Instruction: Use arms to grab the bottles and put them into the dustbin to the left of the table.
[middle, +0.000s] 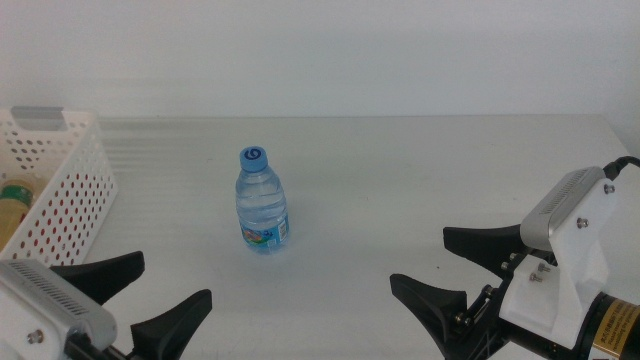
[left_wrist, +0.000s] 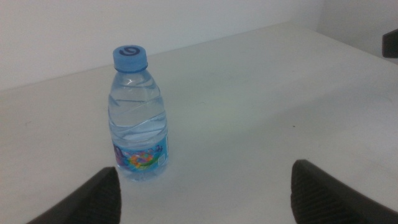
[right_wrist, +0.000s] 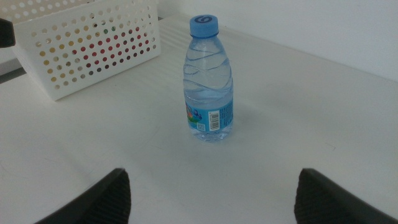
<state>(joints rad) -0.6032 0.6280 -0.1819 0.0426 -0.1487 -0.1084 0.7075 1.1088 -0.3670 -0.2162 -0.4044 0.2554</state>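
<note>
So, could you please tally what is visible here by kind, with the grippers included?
Water bottles standing upright on the table: 1, the clear water bottle with a blue cap.
Perforated white baskets: 1, the dustbin at the table's left edge.
Items partly visible inside the dustbin: 1, a yellowish bottle.
Open grippers: 2, left gripper and right gripper.
Total: 5.

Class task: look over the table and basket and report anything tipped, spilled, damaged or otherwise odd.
Nothing stands out. The bottle stands upright and capped on the table, with no spill. The basket sits square at the left. Both hands, left and right, wait open near the front edge.
</note>
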